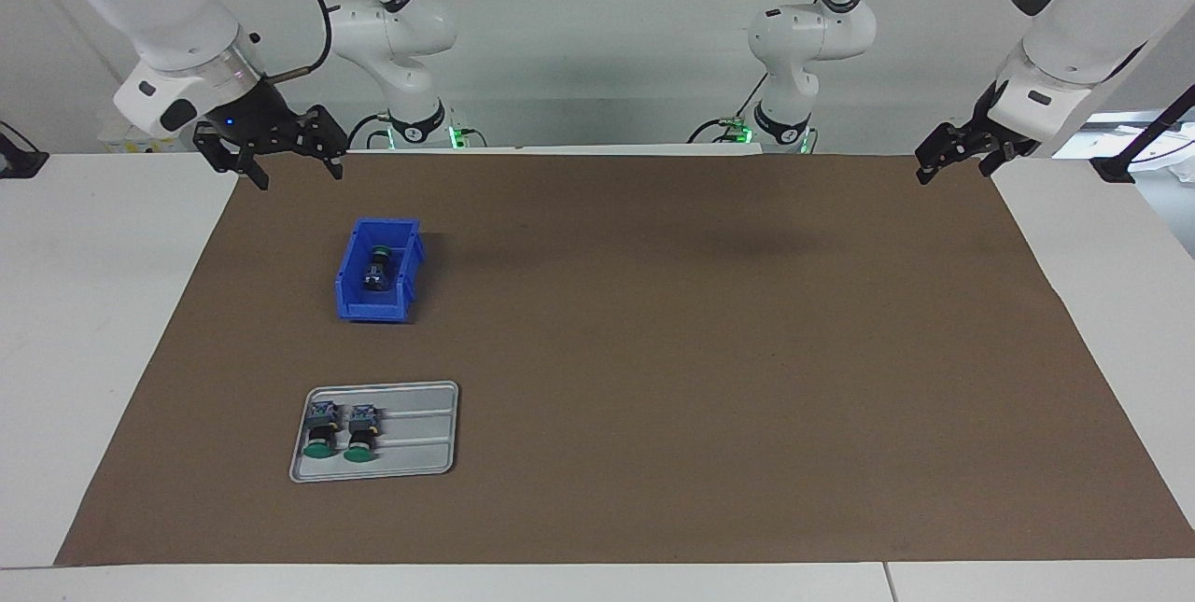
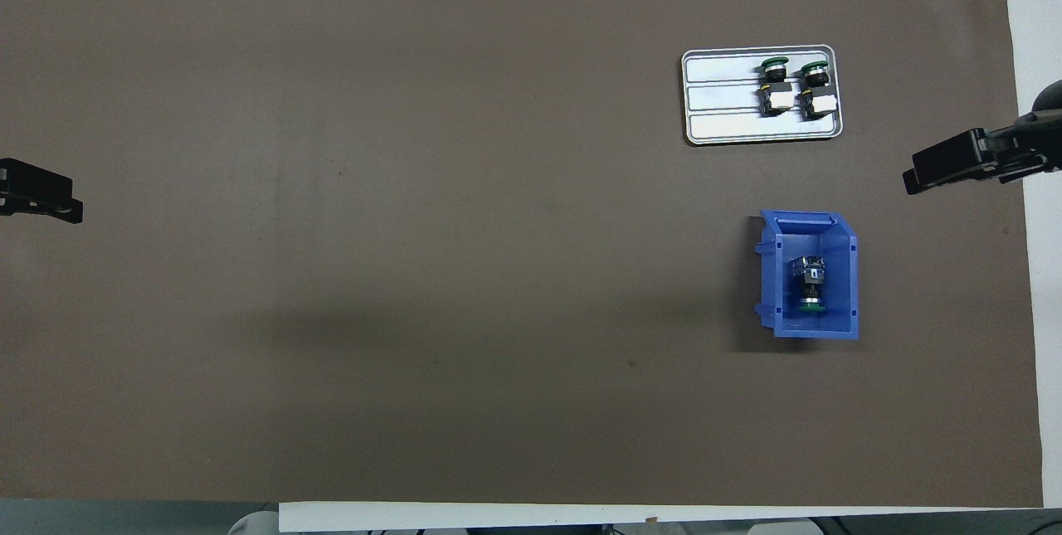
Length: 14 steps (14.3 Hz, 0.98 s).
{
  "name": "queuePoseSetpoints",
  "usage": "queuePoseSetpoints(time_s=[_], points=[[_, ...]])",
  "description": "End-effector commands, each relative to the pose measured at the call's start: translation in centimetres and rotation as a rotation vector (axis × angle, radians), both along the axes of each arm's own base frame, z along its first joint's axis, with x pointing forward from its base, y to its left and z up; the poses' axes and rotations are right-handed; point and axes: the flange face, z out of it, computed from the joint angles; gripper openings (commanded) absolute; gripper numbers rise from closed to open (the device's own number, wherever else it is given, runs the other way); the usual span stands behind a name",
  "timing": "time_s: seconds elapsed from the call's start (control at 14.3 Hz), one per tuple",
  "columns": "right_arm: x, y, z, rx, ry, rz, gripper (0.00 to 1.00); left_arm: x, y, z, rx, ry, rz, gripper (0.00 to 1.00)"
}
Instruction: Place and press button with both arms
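1. On the brown mat (image 1: 653,350) toward the right arm's end of the table you have a blue bin (image 1: 353,294); one button (image 1: 376,268) lies on its side inside it, green cap toward the robots.
2. Farther from the robots than the bin sits a grey tray (image 1: 420,439); two more buttons (image 1: 319,431) (image 1: 360,433) lie side by side in it, at the end toward the right arm, green caps pointing away from the robots.
3. Right gripper (image 1: 294,168) hangs over the mat's end toward the right arm, above and apart from the bin; jaws spread wide, nothing in them.
4. Left gripper (image 1: 952,168) waits over the mat at the left arm's end, well apart from everything; jaws open, holding nothing.
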Motion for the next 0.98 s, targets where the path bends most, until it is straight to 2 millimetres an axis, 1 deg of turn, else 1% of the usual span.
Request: queuePoseSetpoints(time_s=[0.0,0.14,0.21,0.28,0.42,0.49,0.56,0.91], points=[[-0.1,-0.2,1.3,-0.024,-0.018,-0.004,1.00,-0.3,0.2,0.4,0.012,-0.004,-0.007,1.00],[-0.6,-0.2,1.3,-0.037,0.021,-0.016,1.00,-0.4,0.0,0.4,0.012,-0.002,-0.009,1.00],[-0.5,-0.1,1.3,-0.041,0.016,-0.053,1.00,-0.4,0.0,0.3,0.011,-0.001,-0.018,1.00],[-0.3,-0.5,1.3,-0.039,0.002,-0.101,1.00,-0.4,-0.1,0.4,0.009,-0.001,-0.023,1.00],[0.1,-1.2,0.6,-0.040,0.006,-0.115,1.00,-0.4,-0.4,0.4,0.009,-0.002,-0.027,1.00],[0.1,0.1,0.7,-0.038,0.005,-0.095,1.00,-0.4,-0.4,0.4,0.009,-0.001,-0.029,1.00],[0.1,0.3,0.9,-0.049,0.000,-0.088,1.00,-0.4,-0.5,0.4,0.008,-0.004,-0.030,1.00],[-0.1,-0.1,1.2,-0.050,-0.003,-0.096,1.00,-0.4,-0.9,0.4,0.011,-0.004,-0.030,1.00]])
